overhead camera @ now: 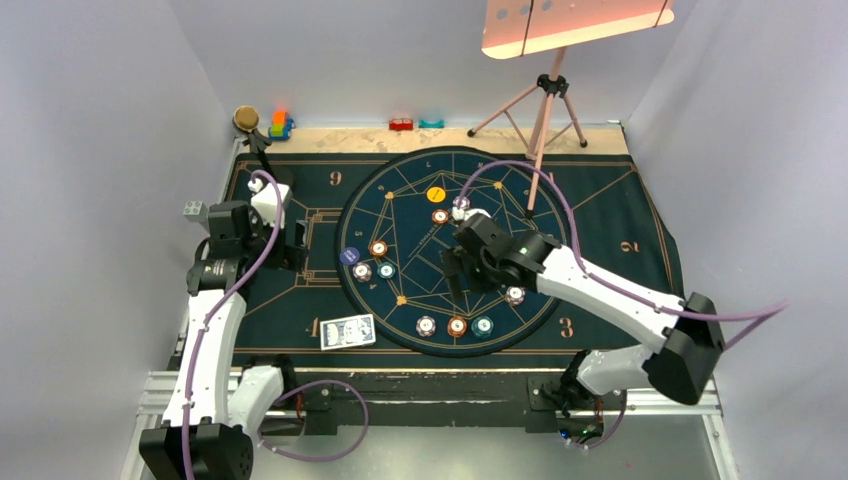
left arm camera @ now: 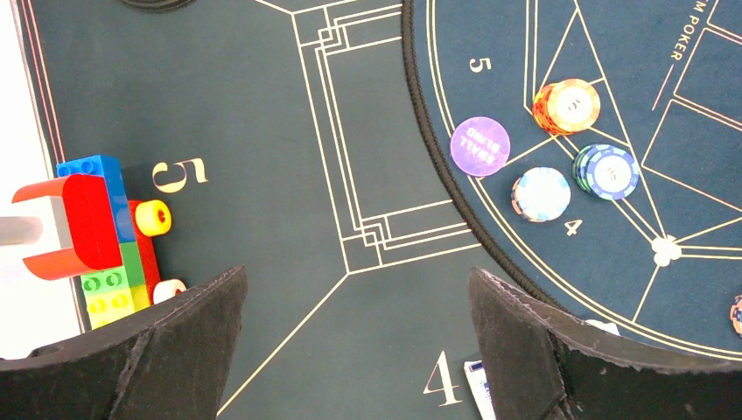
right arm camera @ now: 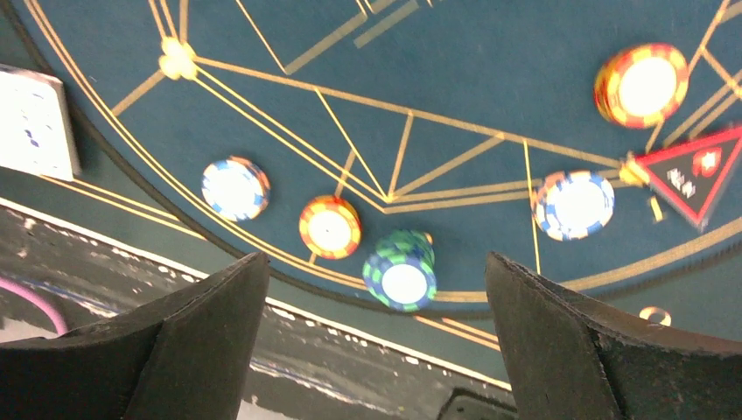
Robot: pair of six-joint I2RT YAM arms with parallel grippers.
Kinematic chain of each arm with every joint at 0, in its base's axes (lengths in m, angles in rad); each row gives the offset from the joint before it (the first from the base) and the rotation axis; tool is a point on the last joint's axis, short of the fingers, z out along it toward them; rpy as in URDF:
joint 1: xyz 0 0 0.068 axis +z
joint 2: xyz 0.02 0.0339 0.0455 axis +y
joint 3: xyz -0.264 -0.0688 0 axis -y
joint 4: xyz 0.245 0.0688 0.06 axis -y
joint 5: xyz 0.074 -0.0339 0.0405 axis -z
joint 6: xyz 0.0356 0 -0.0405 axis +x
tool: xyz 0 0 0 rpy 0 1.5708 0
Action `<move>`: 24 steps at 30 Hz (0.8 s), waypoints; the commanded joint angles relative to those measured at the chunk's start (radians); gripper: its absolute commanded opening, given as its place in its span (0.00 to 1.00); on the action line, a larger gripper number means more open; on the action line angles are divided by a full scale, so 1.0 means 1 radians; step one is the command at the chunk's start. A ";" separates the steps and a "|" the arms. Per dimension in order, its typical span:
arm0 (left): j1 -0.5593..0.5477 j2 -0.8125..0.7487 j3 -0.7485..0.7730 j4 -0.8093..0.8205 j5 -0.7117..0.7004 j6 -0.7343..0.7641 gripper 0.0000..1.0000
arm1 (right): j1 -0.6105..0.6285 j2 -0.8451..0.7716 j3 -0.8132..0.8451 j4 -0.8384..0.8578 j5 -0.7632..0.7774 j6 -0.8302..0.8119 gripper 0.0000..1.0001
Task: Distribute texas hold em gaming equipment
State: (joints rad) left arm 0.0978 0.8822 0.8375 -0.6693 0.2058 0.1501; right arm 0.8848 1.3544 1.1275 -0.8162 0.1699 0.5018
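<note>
Right gripper first: jaws spread wide, nothing between them. It hangs over the near side of the round felt. Right under the gap a green-and-blue chip stack sits on the gold ring. Just beside it is an orange chip, and a white-and-blue chip sits a bit further along. Going the other way, a second pale chip sits just beside a corner of the red triangular token, with an orange chip stack past that.

Left gripper: same deal, jaws wide apart and empty, parked over a bare patch of the dark blue mat between the printed 5 and 4. Off one finger there's a pile of toy blocks at the mat's edge. Off the other, on the felt, there's a purple "small blind" chip, an orange pile, a white chip and a teal-and-blue pile, all close together.

From the top camera, a stack of banknotes lies on the mat, just outside the felt's near-left rim. A yellow disc sits on the far side of the felt.
</note>
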 commanded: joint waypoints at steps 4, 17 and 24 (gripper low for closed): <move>0.007 -0.010 0.003 0.029 0.016 0.007 1.00 | -0.003 -0.124 -0.142 -0.039 0.010 0.119 0.98; 0.007 -0.009 0.001 0.029 0.012 0.007 1.00 | -0.003 -0.058 -0.283 0.075 -0.067 0.194 0.91; 0.007 -0.014 0.000 0.028 0.011 0.008 1.00 | -0.003 -0.015 -0.321 0.122 -0.054 0.214 0.87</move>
State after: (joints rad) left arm 0.0978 0.8814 0.8375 -0.6685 0.2054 0.1501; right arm 0.8787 1.3251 0.8246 -0.7452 0.1112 0.6800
